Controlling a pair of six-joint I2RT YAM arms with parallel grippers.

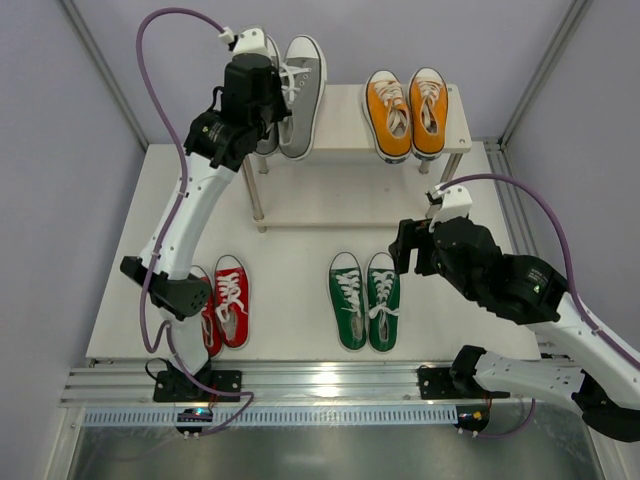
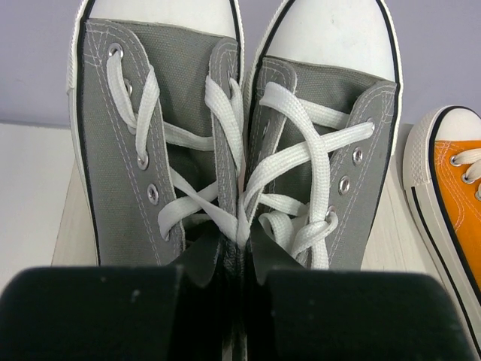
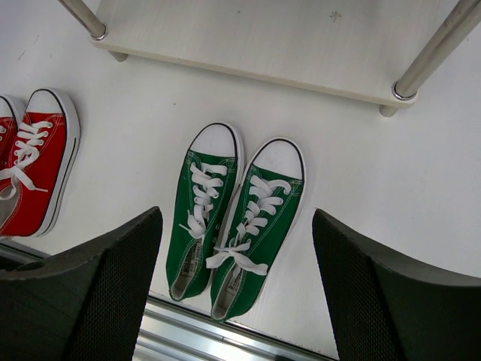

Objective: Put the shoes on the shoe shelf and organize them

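The shoe shelf (image 1: 345,122) stands at the back of the table. The orange pair (image 1: 405,112) sits on its top board at the right. My left gripper (image 1: 272,128) is at the top board's left, shut on the grey pair (image 1: 300,88). In the left wrist view it (image 2: 240,252) pinches the two inner walls of the grey pair (image 2: 165,150) together, toes pointing away. The green pair (image 1: 365,300) and the red pair (image 1: 226,305) lie on the table in front. My right gripper (image 1: 412,248) hangs open above the green pair (image 3: 233,214), holding nothing (image 3: 234,226).
The shelf's lower board (image 3: 263,37) is bare, with thin metal legs (image 3: 428,60) at its corners. One orange shoe (image 2: 451,195) lies close to the right of the grey pair. A metal rail (image 1: 320,385) runs along the table's near edge.
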